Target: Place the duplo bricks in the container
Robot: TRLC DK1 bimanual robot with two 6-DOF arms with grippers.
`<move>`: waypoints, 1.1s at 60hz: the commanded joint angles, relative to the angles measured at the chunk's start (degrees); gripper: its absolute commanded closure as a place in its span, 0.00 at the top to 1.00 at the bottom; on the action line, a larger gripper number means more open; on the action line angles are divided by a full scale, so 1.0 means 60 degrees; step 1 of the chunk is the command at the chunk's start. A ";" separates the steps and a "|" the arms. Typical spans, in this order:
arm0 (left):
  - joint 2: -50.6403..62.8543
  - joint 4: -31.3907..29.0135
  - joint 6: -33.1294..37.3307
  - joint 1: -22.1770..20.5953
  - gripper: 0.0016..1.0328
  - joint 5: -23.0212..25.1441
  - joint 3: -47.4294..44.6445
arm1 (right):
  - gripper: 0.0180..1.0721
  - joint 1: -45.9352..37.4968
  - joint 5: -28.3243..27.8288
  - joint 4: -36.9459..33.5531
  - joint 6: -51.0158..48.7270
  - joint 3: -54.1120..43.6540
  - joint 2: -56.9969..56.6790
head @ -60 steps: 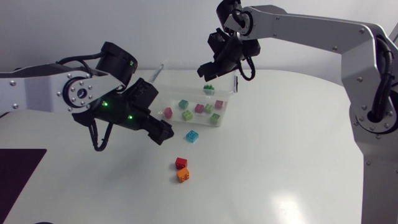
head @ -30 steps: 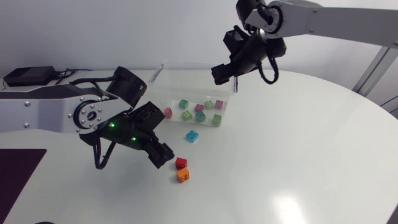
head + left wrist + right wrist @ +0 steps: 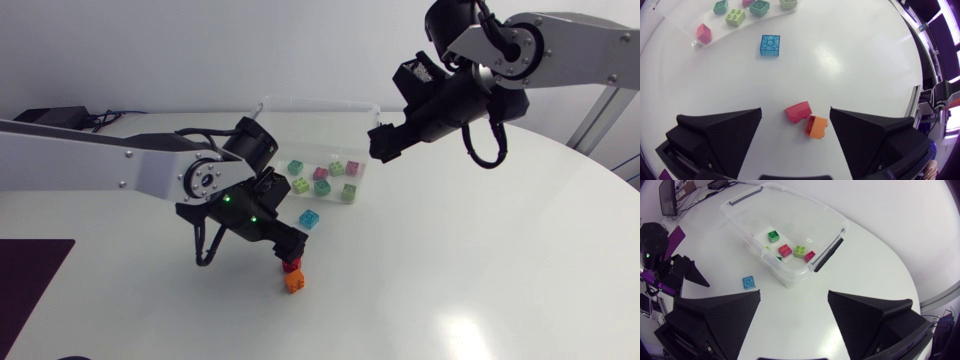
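Above the red brick (image 3: 798, 111), the left gripper (image 3: 291, 250) has dropped, jaws wide.

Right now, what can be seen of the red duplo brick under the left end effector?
The red duplo brick is a small block of glossy plastic lying on the white table. It sits between the open fingers of the left end effector, and neither finger touches it. An orange brick abuts one corner. Its studs are not clearly visible.
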 commanded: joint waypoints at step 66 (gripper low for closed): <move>0.2032 -0.0352 -0.2022 -0.0456 0.22 -0.0883 0.0956 | 0.93 0.1768 0.0032 0.0765 -0.0339 -0.3910 -0.2119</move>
